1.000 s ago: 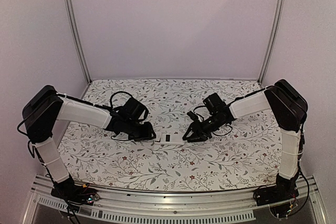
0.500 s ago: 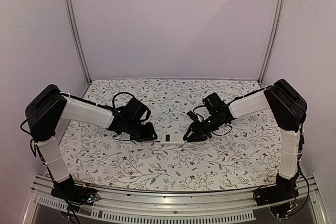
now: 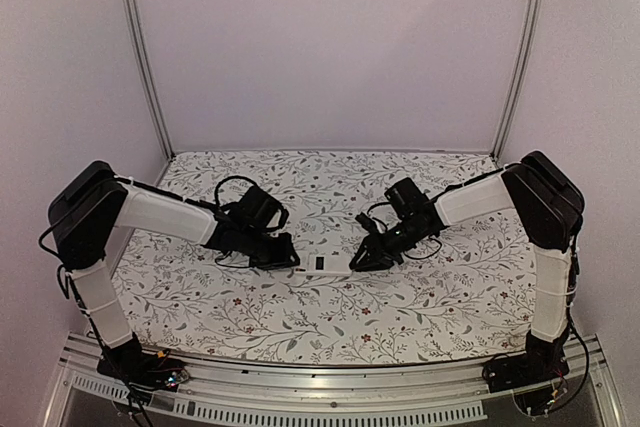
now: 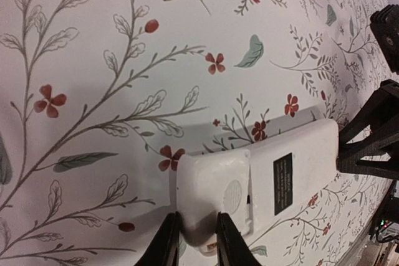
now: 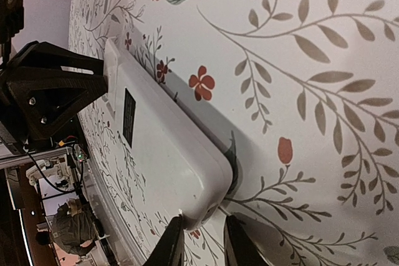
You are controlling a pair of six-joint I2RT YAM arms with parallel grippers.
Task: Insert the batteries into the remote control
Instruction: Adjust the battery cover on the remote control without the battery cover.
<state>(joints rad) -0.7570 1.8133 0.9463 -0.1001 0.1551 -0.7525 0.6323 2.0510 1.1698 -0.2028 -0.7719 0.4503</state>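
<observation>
Remote point(image 3: 331, 268) lies back-up on the floral counter point(image 3: 420, 307), midway between the two arms. Left claw point(image 4: 194, 244) is clamped on one end, right claw point(image 5: 201, 238) on the other.

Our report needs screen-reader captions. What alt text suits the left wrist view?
A white remote control lies back-up on a floral tablecloth, its near end pinched by the left gripper; the right gripper holds the far end.
</observation>
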